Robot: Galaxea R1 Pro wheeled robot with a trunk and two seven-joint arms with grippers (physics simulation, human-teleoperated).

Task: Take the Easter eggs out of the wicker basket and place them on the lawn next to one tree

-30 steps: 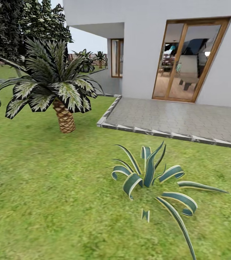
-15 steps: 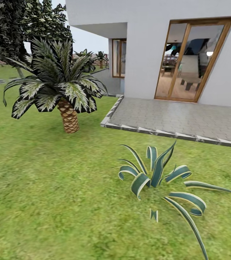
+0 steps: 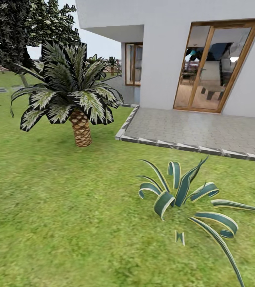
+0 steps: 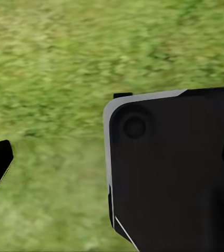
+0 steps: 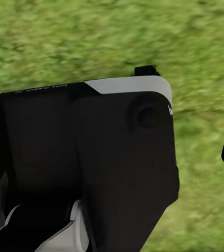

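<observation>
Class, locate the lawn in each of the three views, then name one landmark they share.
Head view: the lawn covers the lower and left areas, around the short palm, up to the grey paving.
Left wrist view: lawn lies behind a dark robot part.
Right wrist view: lawn again lies behind a dark robot part.
Shared landmark: the green grass itself.

A short palm point(image 3: 69, 95) with a scaly trunk stands left of the grey paved patio point(image 3: 199, 131); a striped agave point(image 3: 183, 195) grows nearer, below the white house's point(image 3: 163, 52) wood-framed glass door point(image 3: 211, 65)
</observation>
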